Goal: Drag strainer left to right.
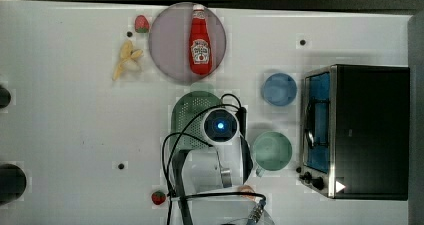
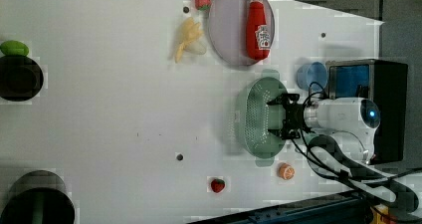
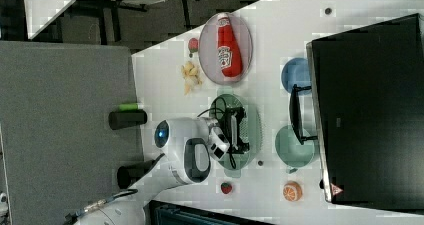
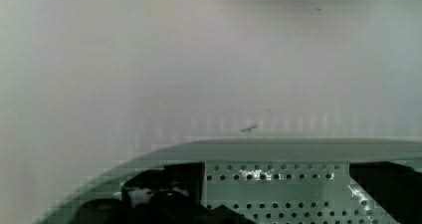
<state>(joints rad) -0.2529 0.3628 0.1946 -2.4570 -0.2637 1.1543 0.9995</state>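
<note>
My gripper (image 2: 276,118) hung inside the strainer (image 2: 251,118), fingers spread wide, clamping nothing. Drag apparently not begun; the whole rightward haul remained, in the top view.

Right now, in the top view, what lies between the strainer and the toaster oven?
The green mug stands between the strainer and the toaster oven in the top view, apart from both; the blue bowl sits further up.
</note>
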